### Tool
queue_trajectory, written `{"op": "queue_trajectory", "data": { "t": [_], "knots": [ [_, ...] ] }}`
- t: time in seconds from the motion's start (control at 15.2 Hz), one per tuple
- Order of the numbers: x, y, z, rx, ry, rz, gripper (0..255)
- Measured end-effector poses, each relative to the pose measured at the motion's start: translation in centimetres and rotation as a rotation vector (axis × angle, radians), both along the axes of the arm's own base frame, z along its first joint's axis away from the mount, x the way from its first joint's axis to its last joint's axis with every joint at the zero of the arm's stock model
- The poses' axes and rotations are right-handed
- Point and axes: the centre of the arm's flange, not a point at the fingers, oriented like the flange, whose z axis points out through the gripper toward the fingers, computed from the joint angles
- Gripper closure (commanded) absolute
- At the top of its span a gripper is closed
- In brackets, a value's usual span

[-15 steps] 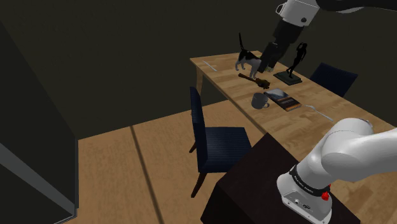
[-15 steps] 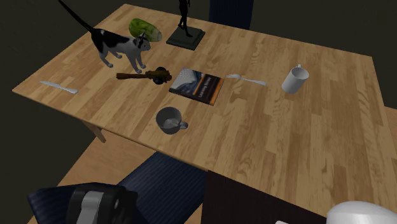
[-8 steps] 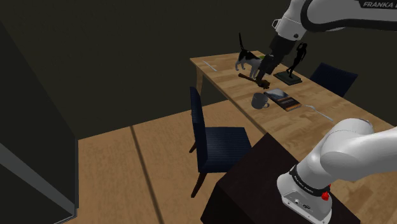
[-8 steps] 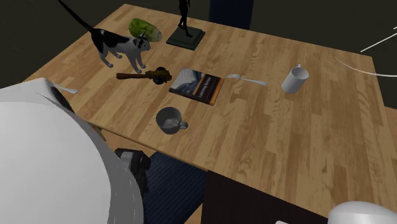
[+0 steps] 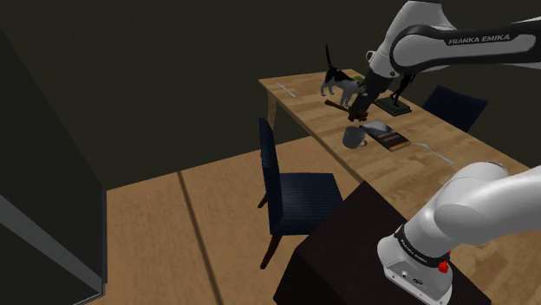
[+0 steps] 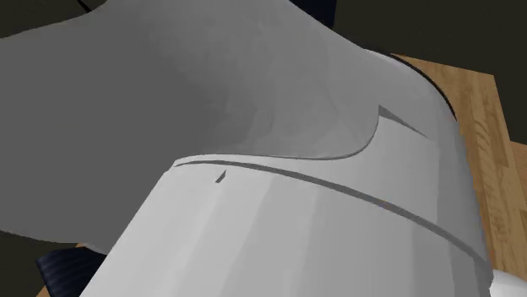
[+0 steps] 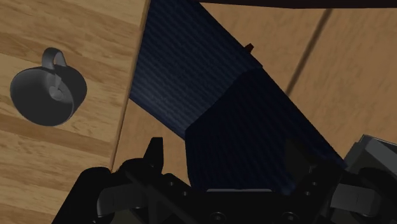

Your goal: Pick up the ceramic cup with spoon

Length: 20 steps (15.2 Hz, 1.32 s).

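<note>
Gripper [image 5: 356,113] opening: cannot tell whether spread or pressed together; hanging high over the nearer chair, clear of the grey cup [image 5: 354,137]. One grey cup only, on table close to the long edge beside the nearer chair [image 5: 290,186]. Also counted on table: one cat figure [image 5: 338,83], one dark statuette [image 5: 400,88], one book [image 5: 390,137], one brown club [image 5: 334,104]. Chairs at table: two, counting far chair [image 5: 455,104]

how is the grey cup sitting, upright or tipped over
Upright. The grey cup stands on the wooden table, its open mouth facing up toward the wrist camera.
</note>
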Motion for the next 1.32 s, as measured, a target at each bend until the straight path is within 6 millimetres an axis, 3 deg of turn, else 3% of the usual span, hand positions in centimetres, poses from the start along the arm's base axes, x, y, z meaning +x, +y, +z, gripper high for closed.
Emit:
{"op": "queue_trajectory", "data": {
  "t": [1.32],
  "knots": [
    [4.7, -17.6, -17.7, -0.108, -0.017, 0.039, 0]
  ]
}}
